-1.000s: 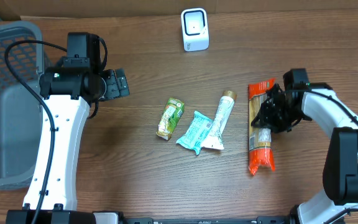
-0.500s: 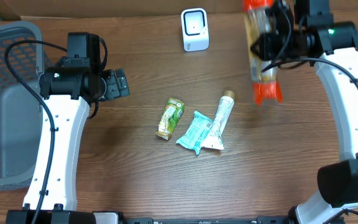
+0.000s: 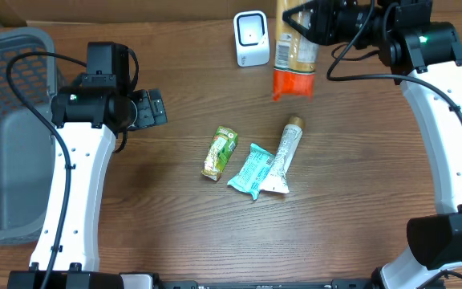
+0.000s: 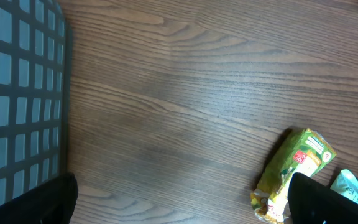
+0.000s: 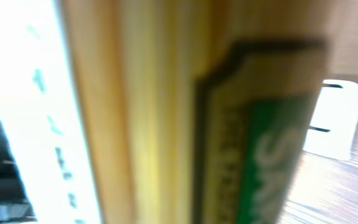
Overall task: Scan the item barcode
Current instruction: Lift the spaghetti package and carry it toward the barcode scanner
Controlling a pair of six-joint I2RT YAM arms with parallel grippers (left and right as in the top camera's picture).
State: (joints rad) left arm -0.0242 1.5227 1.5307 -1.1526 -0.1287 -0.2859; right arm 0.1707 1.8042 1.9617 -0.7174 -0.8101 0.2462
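Observation:
My right gripper [image 3: 311, 22] is shut on a long yellow packet with an orange end [image 3: 294, 56], held in the air just right of the white scanner [image 3: 252, 38] at the table's far edge. In the right wrist view the blurred packet [image 5: 166, 112] fills nearly the whole frame and hides the fingers, with the scanner [image 5: 337, 118] showing behind it at the right. My left gripper [image 3: 155, 108] hangs open over bare wood; in its own view the left gripper [image 4: 182, 205] holds nothing.
A green packet [image 3: 220, 152], a teal packet [image 3: 253, 169] and a white tube [image 3: 283, 152] lie mid-table. The green packet [image 4: 294, 171] sits well to the right of my left gripper. A grey basket [image 3: 6, 136] stands at the left edge.
My right arm has lifted the long packet off the table at the right and carried it up and leftward to beside the scanner. The left arm has stayed still.

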